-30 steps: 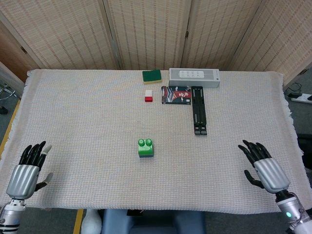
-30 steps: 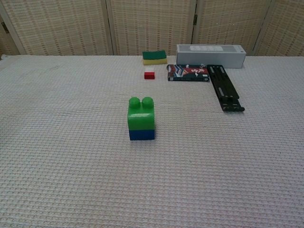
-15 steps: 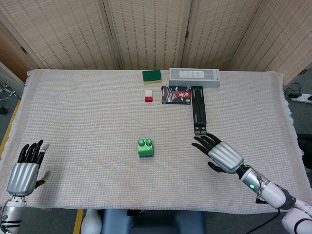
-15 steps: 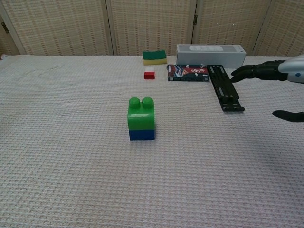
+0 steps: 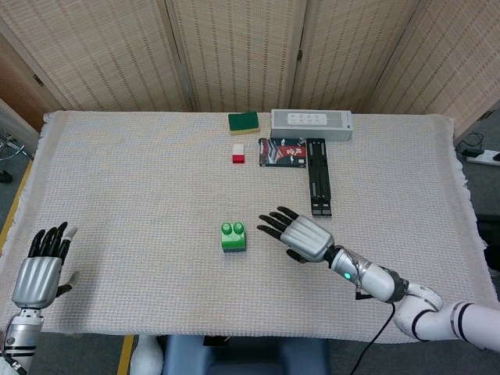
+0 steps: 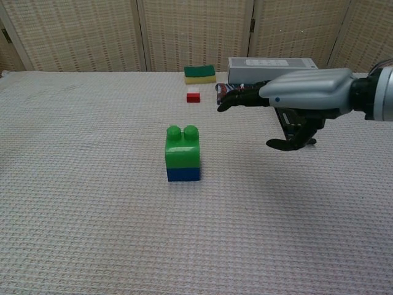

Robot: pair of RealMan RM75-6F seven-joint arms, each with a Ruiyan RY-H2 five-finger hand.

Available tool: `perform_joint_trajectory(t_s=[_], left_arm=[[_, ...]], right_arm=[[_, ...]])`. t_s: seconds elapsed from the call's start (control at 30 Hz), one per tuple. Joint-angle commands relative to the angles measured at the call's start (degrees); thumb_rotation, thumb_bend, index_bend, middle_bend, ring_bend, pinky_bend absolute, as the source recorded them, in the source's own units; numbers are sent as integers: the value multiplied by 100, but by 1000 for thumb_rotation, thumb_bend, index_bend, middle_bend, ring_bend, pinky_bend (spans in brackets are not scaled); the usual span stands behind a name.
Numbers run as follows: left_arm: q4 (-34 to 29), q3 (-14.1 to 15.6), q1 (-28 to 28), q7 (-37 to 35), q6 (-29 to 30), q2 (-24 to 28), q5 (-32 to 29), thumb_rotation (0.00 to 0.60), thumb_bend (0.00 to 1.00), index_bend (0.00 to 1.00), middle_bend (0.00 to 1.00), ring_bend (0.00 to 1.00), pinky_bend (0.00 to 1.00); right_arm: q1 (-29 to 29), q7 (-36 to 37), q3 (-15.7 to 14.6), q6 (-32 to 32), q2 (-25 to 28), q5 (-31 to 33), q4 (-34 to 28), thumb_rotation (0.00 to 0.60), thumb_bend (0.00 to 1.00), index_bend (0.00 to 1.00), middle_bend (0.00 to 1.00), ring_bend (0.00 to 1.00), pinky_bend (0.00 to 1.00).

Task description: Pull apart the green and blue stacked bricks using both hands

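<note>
Reaching is the step in hand, by my reading: neither robot hand touches the bricks yet, so the pull itself has not begun.

Nearest the robot, the left robot hand [image 5: 43, 269] sits at the desk's near-left edge, fingers spread and pointing forward, holding nothing; only the head view shows it, and it is well apart from the bricks. The right robot hand [image 5: 301, 235] hangs above the cloth-covered desk [image 5: 117, 180] just to the right of the stack, palm down, fingers apart and pointing toward the bricks, thumb hanging below as the chest view shows. It holds nothing either, and a gap is visible between its fingertips and the stack.

The stack stands upright near the desk's middle: the green brick [image 6: 182, 147] with two studs on top, pressed onto the blue brick [image 6: 183, 174] resting on the cloth.

Judging from this, the next move calls for the right robot hand to close on one brick, while the left robot hand must cross a wide stretch of desk to take the other. Both need firm, opposed holds before any pull, or the whole stack will simply lift or slide.

Farther back lie a black stand [image 5: 316, 186], a red and white block [image 5: 238, 153], a dark packet [image 5: 283, 151], a green sponge [image 5: 244, 122] and a grey power strip [image 5: 311, 124], all well clear.
</note>
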Motion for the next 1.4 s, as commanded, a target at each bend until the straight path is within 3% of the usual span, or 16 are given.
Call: perform_joint_trajectory(t_s=[0.03,0.3,0.47,0.9,1.4], left_arm=[[6,-40,-25,-54,-77,21,-106,600,321,0,0,0,0],[19,-97,-42,-270,-106,84,-215,600,290,0,0,0,0],[84,-115,-60,-458,-145,103,-250,600,244,0,0,0,0],[172,-178,-83,-614,-240,133,-451,600,217,0,0,0,0],[127,-156,-85,-607,-205,156,-442,600,212,0,0,0,0]], right_arm=[[254,-144,146,-214,-249,242,226,600,515,0,0,0,0],[651,-186,195,-244,-943,439,963,600,515,0,0,0,0],[851,23,154,-119,-1443,368,1508,600,415,0,0,0,0],[1294,657,-13,33,-2201,222,2565,600,413,0,0,0,0],[1324,764,-185,308,-2276,258,2389,600,412,0,0,0,0]])
